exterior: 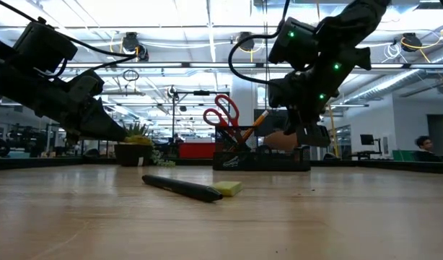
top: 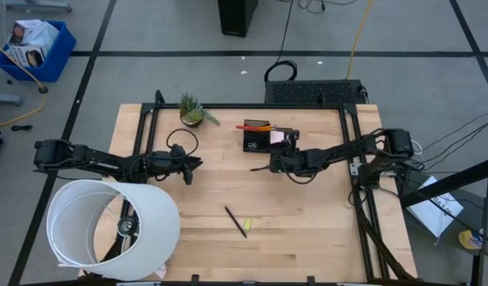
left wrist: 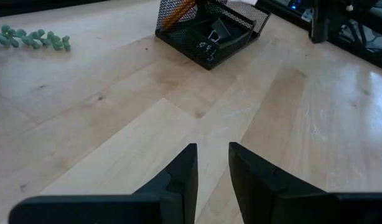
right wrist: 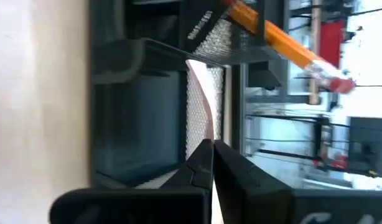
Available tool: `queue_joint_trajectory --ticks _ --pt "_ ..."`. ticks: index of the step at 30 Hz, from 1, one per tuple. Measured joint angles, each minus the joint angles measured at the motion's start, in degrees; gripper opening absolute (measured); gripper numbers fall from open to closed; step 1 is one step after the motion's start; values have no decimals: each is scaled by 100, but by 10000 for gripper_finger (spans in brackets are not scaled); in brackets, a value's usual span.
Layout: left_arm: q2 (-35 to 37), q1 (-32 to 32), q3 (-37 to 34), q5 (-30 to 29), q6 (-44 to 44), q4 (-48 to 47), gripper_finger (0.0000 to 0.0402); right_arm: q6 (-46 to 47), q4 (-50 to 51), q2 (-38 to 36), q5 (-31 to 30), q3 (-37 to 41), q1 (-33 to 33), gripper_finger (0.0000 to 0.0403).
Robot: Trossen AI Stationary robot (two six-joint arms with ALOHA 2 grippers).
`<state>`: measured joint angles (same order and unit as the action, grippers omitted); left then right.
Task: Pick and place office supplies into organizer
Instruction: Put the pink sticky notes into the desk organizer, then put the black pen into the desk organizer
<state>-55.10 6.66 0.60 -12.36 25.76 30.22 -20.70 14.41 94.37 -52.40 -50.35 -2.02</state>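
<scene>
Pink pad (right wrist: 202, 93) pinched in my right hand (right wrist: 211, 163) at the organizer (top: 264, 137).
1 pen (top: 235, 222) and a yellow-green piece (top: 250, 222) lie on the desk (top: 307, 230); my left hand (top: 193, 164) hovers part open, empty.

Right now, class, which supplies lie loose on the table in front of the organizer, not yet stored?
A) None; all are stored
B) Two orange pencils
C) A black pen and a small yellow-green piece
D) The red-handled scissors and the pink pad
C: in the high view the black pen and the yellow-green piece lie on bare wood, well apart from the organizer.
</scene>
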Motion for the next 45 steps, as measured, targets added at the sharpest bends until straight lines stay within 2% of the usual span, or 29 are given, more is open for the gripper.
queue_joint_trajectory --ticks 4,9,14,19,23,27,31,35,38,45 --pt "-1 -1 0 0 0 0 93 65 -3 2 460 0 -195 11" --pt "-1 -1 0 0 0 0 93 127 -2 2 472 1 -329 36" --pt "-1 0 0 0 0 -1 93 98 -121 2 483 0 -343 79" --pt "-1 1 0 0 0 0 93 19 -197 4 1048 0 -217 130" --pt "-1 1 -1 0 0 0 93 45 -142 4 583 0 104 161" --pt "-1 0 0 0 0 0 93 121 -326 4 331 0 709 181" --pt "-1 1 0 0 -1 0 93 1042 -396 4 -31 0 1359 189" --pt "-1 1 0 0 -1 0 93 2607 -1075 4 148 0 1889 185" --pt "-1 -1 -1 0 -1 0 93 3262 -1635 3 574 -2 2191 175" --pt "-1 -1 -2 0 0 0 93 4543 -2442 50 628 -2 2739 157"
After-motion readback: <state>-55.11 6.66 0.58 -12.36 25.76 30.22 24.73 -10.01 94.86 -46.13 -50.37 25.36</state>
